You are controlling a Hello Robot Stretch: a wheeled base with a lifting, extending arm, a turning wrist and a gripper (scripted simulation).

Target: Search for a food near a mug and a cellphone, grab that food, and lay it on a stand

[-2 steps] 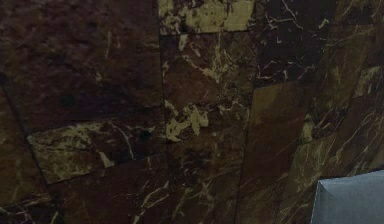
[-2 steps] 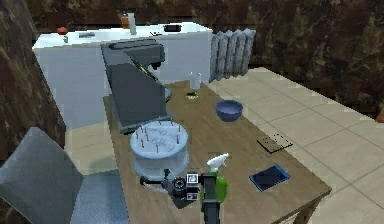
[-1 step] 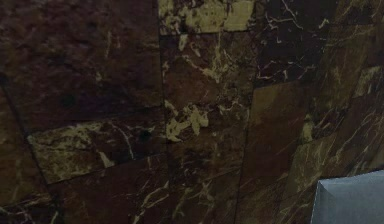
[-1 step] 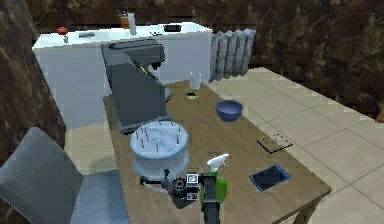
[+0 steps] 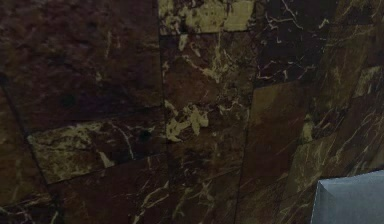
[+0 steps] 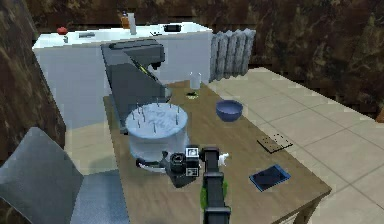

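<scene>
the forward view looks onto a dark marbled surface (image 5: 120, 110), with a pale grey corner (image 5: 352, 200) at its lower right. in the arm side view, a grey chair (image 6: 45, 175) sits at the left beside a wooden table (image 6: 240, 135). on the table stands a white round thing (image 6: 158, 125). just in front of it is the gripper (image 6: 180, 168), and i cannot tell how its jaws are set or whether it holds anything. further right lie a blue bowl (image 6: 229, 110), a flat brown piece (image 6: 273, 143) that may be the food, and near it a cellphone (image 6: 268, 177).
</scene>
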